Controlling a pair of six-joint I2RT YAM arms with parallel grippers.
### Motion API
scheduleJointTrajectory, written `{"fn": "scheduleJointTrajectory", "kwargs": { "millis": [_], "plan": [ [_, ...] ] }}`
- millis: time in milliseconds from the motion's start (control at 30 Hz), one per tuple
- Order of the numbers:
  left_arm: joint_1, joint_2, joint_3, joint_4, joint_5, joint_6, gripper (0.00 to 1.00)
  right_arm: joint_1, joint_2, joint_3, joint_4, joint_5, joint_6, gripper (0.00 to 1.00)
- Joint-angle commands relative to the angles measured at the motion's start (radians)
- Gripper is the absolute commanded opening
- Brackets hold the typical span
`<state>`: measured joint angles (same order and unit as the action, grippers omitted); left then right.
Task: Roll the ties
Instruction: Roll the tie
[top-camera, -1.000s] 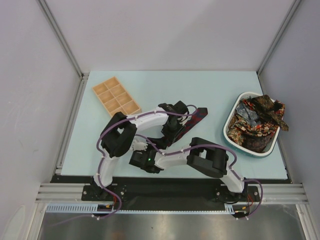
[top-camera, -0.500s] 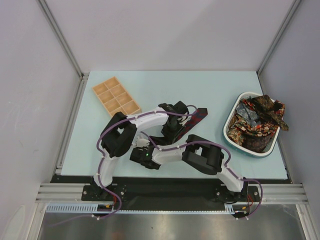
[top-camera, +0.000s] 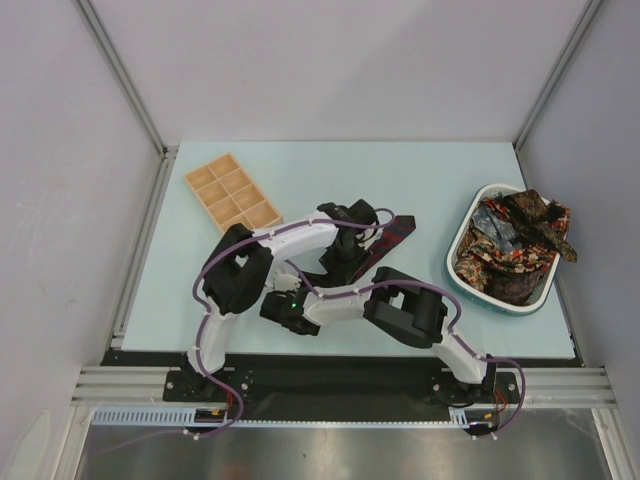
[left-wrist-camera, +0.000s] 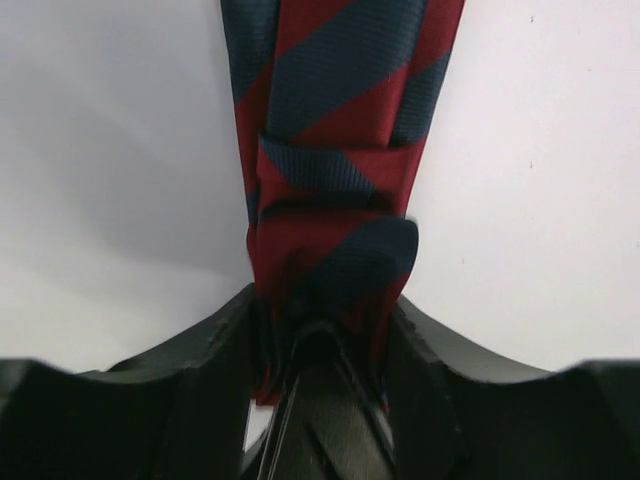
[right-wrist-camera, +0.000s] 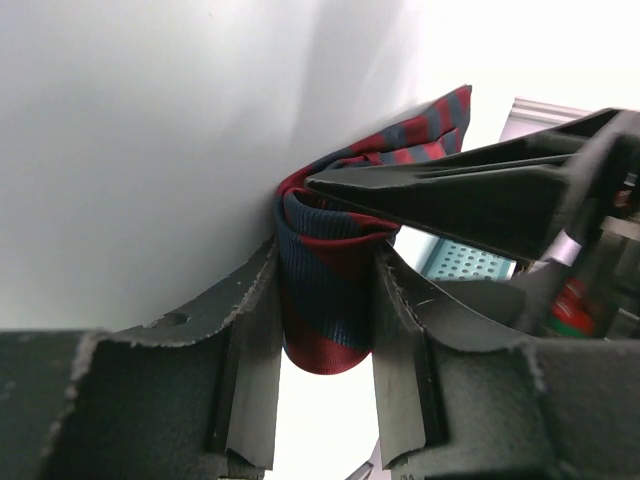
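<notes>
Navy and red stripes mark the tie (top-camera: 399, 231) being worked: from above, only its far end shows on the pale table (top-camera: 330, 170), slanting out from under the two arms, and that end lies where it lay a second ago. What has changed is the right arm (top-camera: 345, 298), which has drawn its elbow in slightly, while both wrists still crowd over the tie's near end; where they meet the cloth is hidden in this view. A basket (top-camera: 462, 243) at the right holds the other ties (top-camera: 515, 245) in a heap. From the left wrist, the tie runs away up the frame with its folded end sitting between the fingers of the left gripper (left-wrist-camera: 325, 305); whether they pinch it or only flank it cannot be told, and the fold's inner turns are lost in shadow. From the right wrist, the right gripper (right-wrist-camera: 326, 268) is clamped on the small roll, a pad against each side, with a left finger (right-wrist-camera: 450, 195) laid across it. This looks like a handover of the roll early on, with most of the length not yet rolled
</notes>
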<state>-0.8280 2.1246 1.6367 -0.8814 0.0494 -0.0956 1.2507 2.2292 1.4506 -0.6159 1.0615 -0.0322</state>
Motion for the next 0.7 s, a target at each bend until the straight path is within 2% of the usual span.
{"fn": "scheduleJointTrajectory", "kwargs": {
  "millis": [0,167,300,400,533,667],
  "plan": [
    [0.009,-0.021,0.075,-0.122,-0.025,0.01,0.56,-0.045,0.04,-0.024,-0.038,-0.118,0.054,0.27],
    [0.033,-0.072,0.153,-0.11,-0.023,0.002,0.66,-0.045,0.018,-0.027,-0.024,-0.143,0.043,0.27],
    [0.081,-0.167,0.137,-0.047,-0.005,-0.021,0.75,-0.045,-0.002,-0.025,-0.016,-0.155,0.035,0.27],
    [0.145,-0.284,0.046,0.057,0.02,-0.065,0.79,-0.048,-0.028,-0.026,-0.008,-0.172,0.037,0.27],
    [0.279,-0.435,-0.173,0.22,0.05,-0.168,0.84,-0.056,-0.088,-0.036,0.008,-0.242,0.035,0.27],
    [0.384,-0.583,-0.343,0.403,0.121,-0.253,0.98,-0.079,-0.178,-0.059,0.045,-0.365,0.035,0.27]
  ]
}}
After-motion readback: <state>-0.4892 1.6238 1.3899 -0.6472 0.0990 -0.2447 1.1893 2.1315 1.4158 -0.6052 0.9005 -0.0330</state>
